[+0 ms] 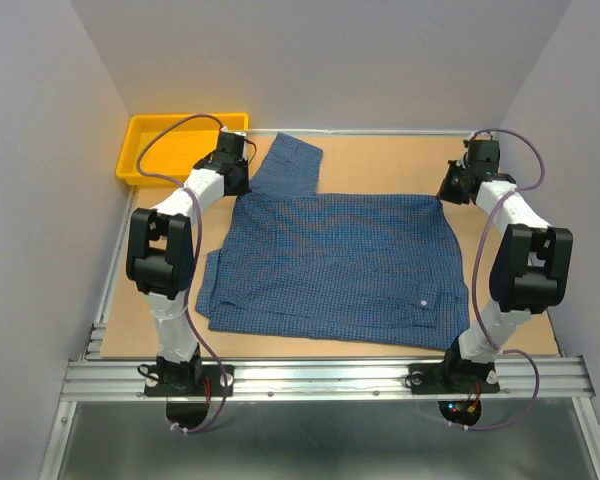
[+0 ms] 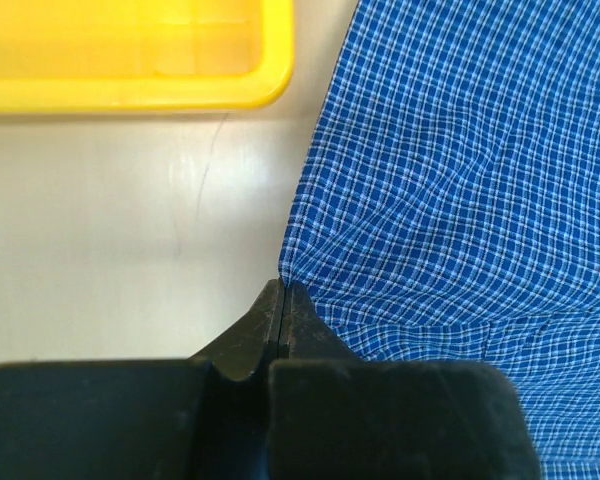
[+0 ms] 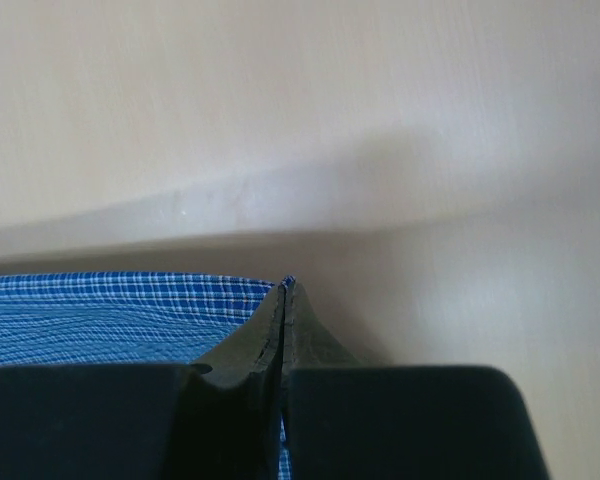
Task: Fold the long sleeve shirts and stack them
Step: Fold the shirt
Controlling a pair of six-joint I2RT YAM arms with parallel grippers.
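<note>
A blue small-check long sleeve shirt [image 1: 340, 260] lies spread flat across the tan table, with one sleeve [image 1: 290, 165] reaching toward the back. My left gripper [image 1: 236, 182] is shut on the shirt's far left edge. In the left wrist view the cloth [image 2: 460, 200] puckers toward the closed tips of the left gripper [image 2: 282, 286]. My right gripper [image 1: 450, 190] is shut on the far right corner. In the right wrist view a sliver of the shirt [image 3: 100, 310] shows between the closed tips of the right gripper [image 3: 286, 284].
A yellow bin [image 1: 145, 140] stands at the back left, just behind the left gripper, and its rim [image 2: 130, 92] also shows in the left wrist view. Grey walls close in the table on three sides. An aluminium rail [image 1: 320, 378] runs along the near edge.
</note>
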